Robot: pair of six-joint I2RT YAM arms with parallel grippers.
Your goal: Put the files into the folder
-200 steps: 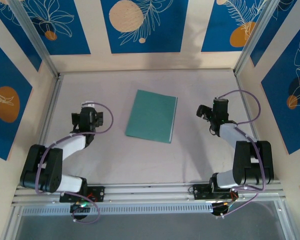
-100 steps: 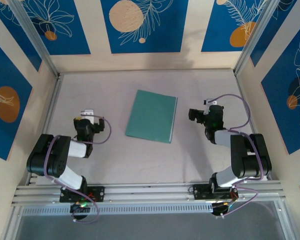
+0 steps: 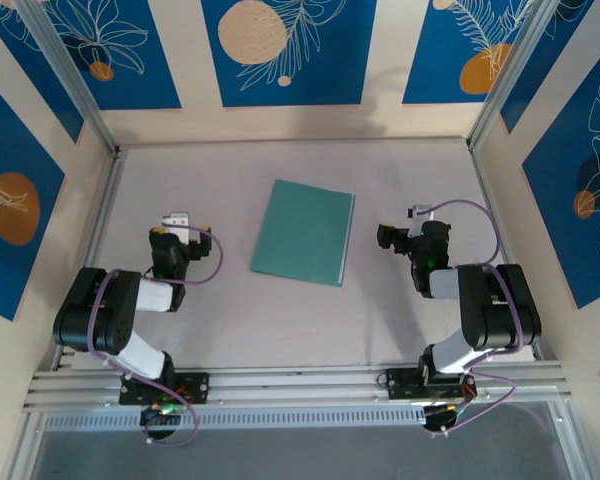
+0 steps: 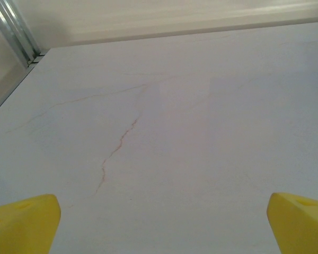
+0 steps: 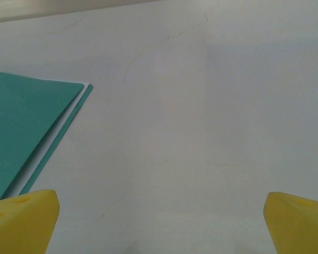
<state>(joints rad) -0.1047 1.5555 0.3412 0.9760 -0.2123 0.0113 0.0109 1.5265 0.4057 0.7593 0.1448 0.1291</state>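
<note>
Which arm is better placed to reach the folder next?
Right, probably: the right gripper, open, points at the table just right of the folder, whose right edge its wrist view shows. The left gripper faces bare table.

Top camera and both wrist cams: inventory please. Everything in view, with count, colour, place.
folder: one, teal-green, closed, flat mid-table between the arms
paper: white edge between the folder's leaves; count cannot be told
table: one, pale grey, faint hairline marks
walls: cream with blue leaf-print panels, on three sides
left arm: one, black and white, purple cable, near edge
right arm: one, same colours, near edge
left pincer: one, yellow tips, open, over bare table left of folder
right pincer: one, yellow tips, open, right of folder
</note>
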